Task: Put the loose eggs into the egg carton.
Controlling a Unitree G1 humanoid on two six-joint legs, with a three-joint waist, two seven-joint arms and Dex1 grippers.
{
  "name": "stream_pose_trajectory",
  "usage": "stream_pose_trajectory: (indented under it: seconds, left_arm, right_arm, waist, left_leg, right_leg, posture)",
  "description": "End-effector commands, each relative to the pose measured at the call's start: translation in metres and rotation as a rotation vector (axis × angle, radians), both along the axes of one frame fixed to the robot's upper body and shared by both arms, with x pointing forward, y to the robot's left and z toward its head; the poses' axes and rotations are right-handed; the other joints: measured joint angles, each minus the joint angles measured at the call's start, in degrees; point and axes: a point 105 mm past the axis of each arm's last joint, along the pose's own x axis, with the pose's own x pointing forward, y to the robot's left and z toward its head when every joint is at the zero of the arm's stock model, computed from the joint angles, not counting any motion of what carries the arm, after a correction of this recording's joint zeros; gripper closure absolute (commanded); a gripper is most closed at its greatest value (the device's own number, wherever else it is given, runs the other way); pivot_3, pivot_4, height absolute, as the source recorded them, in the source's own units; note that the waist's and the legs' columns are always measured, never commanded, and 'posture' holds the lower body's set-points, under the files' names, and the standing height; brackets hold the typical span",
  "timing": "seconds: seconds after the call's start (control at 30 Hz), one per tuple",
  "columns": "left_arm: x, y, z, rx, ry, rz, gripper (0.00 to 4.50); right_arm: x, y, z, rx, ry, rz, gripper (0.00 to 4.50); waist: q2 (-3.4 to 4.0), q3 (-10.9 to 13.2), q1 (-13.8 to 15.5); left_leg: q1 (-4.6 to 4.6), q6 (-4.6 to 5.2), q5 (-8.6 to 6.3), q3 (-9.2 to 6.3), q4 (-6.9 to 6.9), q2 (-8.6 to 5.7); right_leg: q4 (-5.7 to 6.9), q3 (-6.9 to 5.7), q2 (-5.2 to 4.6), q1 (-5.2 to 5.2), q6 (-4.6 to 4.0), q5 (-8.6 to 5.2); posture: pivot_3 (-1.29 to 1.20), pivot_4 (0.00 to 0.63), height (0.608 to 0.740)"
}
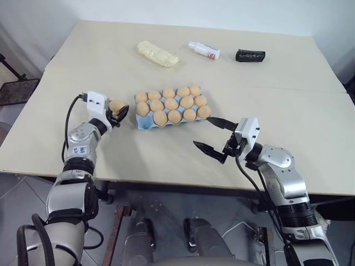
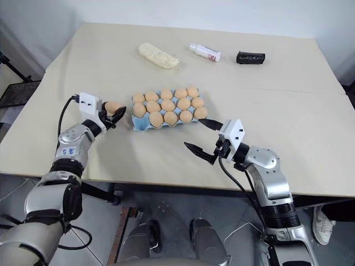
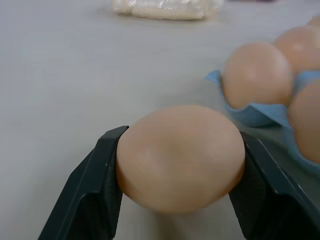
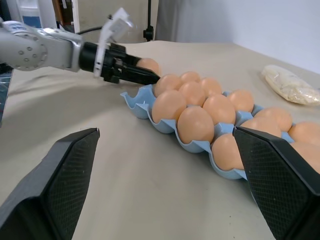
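Note:
A tan loose egg [image 3: 180, 157] sits between the two black fingers of my left gripper [image 1: 118, 112], which is shut on it, both pads against its sides. It is low over the table, just left of the egg carton [image 1: 142, 125]. The carton is a light blue tray in the middle of the table. Several eggs [image 1: 171, 103] fill its cups, and the cup at its near left corner [image 4: 136, 101] is bare. My right gripper [image 1: 202, 132] stands open and empty off the carton's near right corner, pointing toward it.
Along the far side of the table lie a pale yellow lumpy bundle [image 1: 158, 54], a small white bottle [image 1: 204, 50] and a black object [image 1: 250, 55]. The table's front edge [image 1: 166, 178] runs nearer to me than both grippers.

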Motion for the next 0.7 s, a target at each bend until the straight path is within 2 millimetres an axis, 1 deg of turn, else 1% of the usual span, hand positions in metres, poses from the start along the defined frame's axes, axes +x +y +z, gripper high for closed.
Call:
stream_pose_trajectory:
  seconds: [0.03,0.1,0.17,0.3,0.4,0.53,0.63,0.7]
  left_arm:
    - [-0.013,-0.014,0.039,0.047,-0.171,-0.157,1.87]
    - [-0.022,-0.03,0.042,0.106,-0.199,-0.267,1.87]
    - [-0.027,-0.04,0.035,0.18,-0.186,-0.317,1.87]
    - [-0.031,-0.056,0.029,0.182,-0.166,-0.385,1.87]
    - [-0.031,-0.061,0.023,0.189,-0.141,-0.401,1.87]
    - [-0.026,-0.063,0.018,0.17,-0.125,-0.383,1.87]
    - [-0.026,-0.07,0.017,0.147,-0.116,-0.411,1.05]
    - [-0.027,-0.071,0.015,0.146,-0.111,-0.42,0.43]
  right_arm:
    - [-0.003,0.001,0.005,0.005,-0.027,0.016,0.0]
    - [-0.003,0.002,0.005,0.003,-0.025,0.018,0.0]
    - [-0.002,0.002,0.005,0.004,-0.026,0.018,0.0]
    - [-0.002,0.003,0.005,0.002,-0.026,0.02,0.0]
    - [-0.002,0.004,0.004,0.0,-0.025,0.02,0.0]
    - [-0.001,0.005,0.006,0.011,-0.027,0.012,0.0]
    - [0.0,0.005,0.007,0.012,-0.027,0.012,0.0]
    - [0.0,0.006,0.007,0.01,-0.029,0.013,0.0]
  waist:
    - [0.0,0.0,0.07]
    - [0.0,0.0,0.23]
    - [0.0,0.0,0.37]
    - [0.0,0.0,0.37]
    - [0.0,0.0,0.22]
    - [0.0,0.0,-0.1]
    - [0.0,0.0,-0.01]
    - [0.0,0.0,-0.03]
  left_leg:
    - [0.0,-0.01,-0.01,0.0,0.0,-0.01]
    - [0.0,-0.05,-0.04,0.0,0.01,-0.01]
    - [0.0,-0.09,-0.07,0.01,0.01,-0.02]
    - [0.02,-0.02,-0.07,0.0,0.04,-0.02]
    - [0.0,0.04,-0.04,-0.03,0.05,-0.02]
    - [0.01,0.09,0.0,-0.05,0.04,-0.02]
    - [0.01,0.11,0.02,-0.08,0.06,-0.02]
    - [0.0,0.11,0.02,-0.07,0.06,-0.02]
  right_leg:
    - [0.0,0.0,-0.01,0.0,0.0,0.0]
    - [0.01,0.01,-0.05,0.01,0.0,0.0]
    - [0.01,0.02,-0.09,0.02,0.0,0.0]
    - [0.01,0.12,-0.13,0.05,0.03,0.02]
    - [0.01,0.15,-0.12,0.04,0.04,0.02]
    - [0.02,0.18,-0.07,0.05,0.03,0.02]
    - [0.02,0.18,-0.08,0.04,0.03,0.02]
    - [0.02,0.16,-0.11,0.05,0.03,0.02]
  posture:
    - [0.0,0.15,0.74]
    - [0.0,0.15,0.74]
    - [0.0,0.15,0.74]
    - [0.0,0.15,0.74]
    - [0.0,0.15,0.74]
    - [0.0,0.15,0.74]
    - [0.0,0.15,0.74]
    - [0.0,0.15,0.74]
